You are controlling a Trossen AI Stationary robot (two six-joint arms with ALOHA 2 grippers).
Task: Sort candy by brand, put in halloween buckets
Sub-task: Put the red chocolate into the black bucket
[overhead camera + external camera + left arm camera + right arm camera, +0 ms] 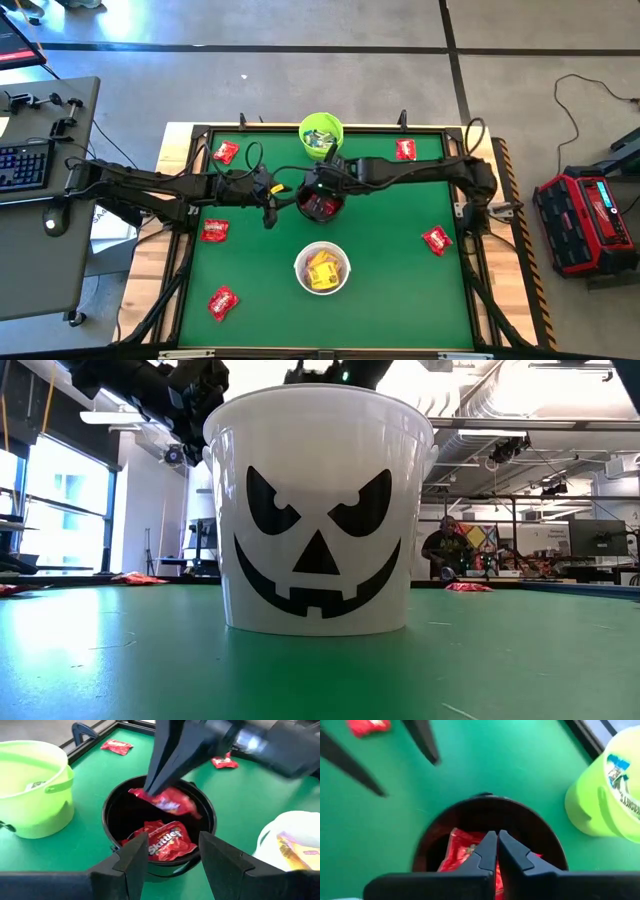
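- White bucket (318, 510) with a jack-o'-lantern face fills the low view; from above it sits just front of the table's centre, yellow packets (322, 272) inside.
- Right gripper (152, 787) over the black bucket (115, 807) at table centre, fingers pinched shut on a red packet (167, 801), which hangs above the bucket's mouth.
- More red packets (167, 842) lie in the bottom of the black bucket.
- Left gripper (172, 851) just beside the black bucket, fingers apart, holding nothing.
- Green bucket (321, 135) against the back edge, pale packets inside.
- Loose red packets on the table (400, 300): two near the back edge (226, 152) (405, 150), one by the left edge (215, 230), one at the front-left corner (222, 302), one by the right edge (437, 240).
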